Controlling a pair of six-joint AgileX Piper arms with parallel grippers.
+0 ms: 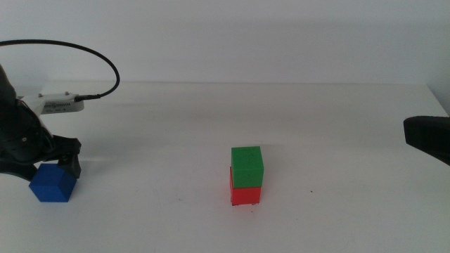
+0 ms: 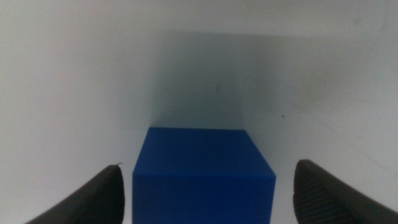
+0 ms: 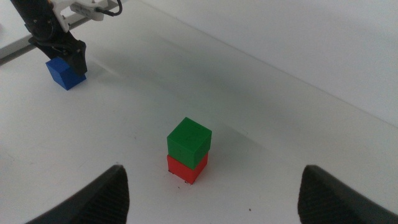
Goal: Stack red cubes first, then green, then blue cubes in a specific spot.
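Observation:
A green cube (image 1: 247,165) sits squarely on a red cube (image 1: 245,195) near the table's middle; the pair also shows as green cube (image 3: 188,140) over red cube (image 3: 186,168). The specific spot is hidden under this stack. A blue cube (image 1: 53,185) rests on the table at the far left. My left gripper (image 1: 53,169) is lowered over it, open, one jaw on each side of the blue cube (image 2: 202,177) with small gaps. My right gripper (image 3: 214,169) is open and empty, held back at the right edge (image 1: 427,138).
The white table (image 1: 337,105) is otherwise bare. A black cable (image 1: 84,49) loops above the left arm. The table's far edge runs along the back (image 1: 281,83).

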